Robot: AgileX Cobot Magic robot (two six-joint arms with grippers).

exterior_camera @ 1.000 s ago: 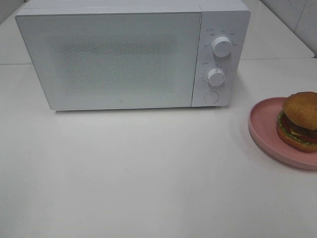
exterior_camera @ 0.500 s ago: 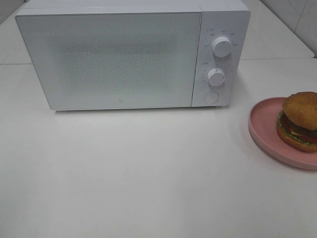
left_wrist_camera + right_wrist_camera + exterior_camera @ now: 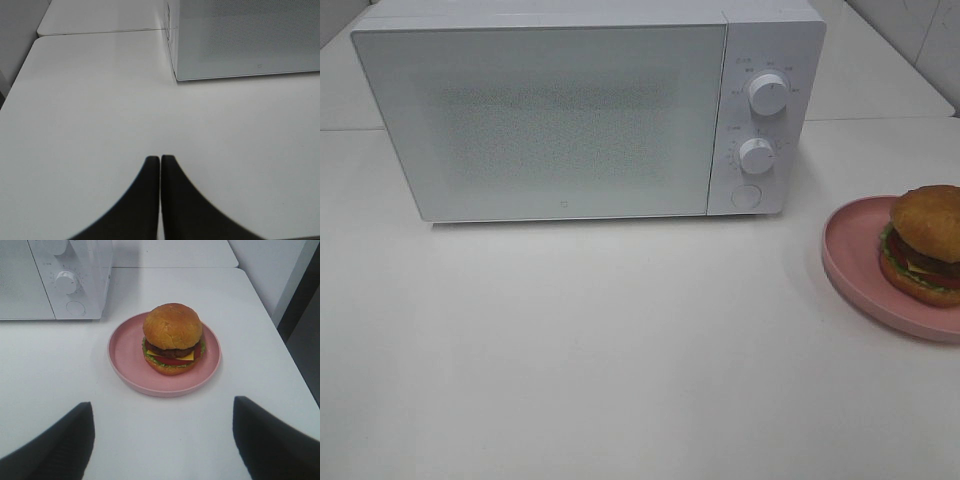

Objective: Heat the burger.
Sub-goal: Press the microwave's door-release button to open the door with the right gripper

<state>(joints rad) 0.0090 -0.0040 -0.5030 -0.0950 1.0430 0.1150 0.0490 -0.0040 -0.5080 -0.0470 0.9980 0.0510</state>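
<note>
While aimed at burger (image 3: 172, 337) | right end effector (image 3: 161, 405): spread wide apart | left end effector (image 3: 160, 159): pressed together, seemingly above table (image 3: 90, 100)

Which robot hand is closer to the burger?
Right. The right gripper is open, facing the burger on its plate. The left gripper is shut near the other end of the microwave, away from the burger.

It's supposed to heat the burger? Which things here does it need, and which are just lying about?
Needed: burger; pink plate under it; microwave, door shut.
Just there: white table; rear table behind the microwave.
</note>
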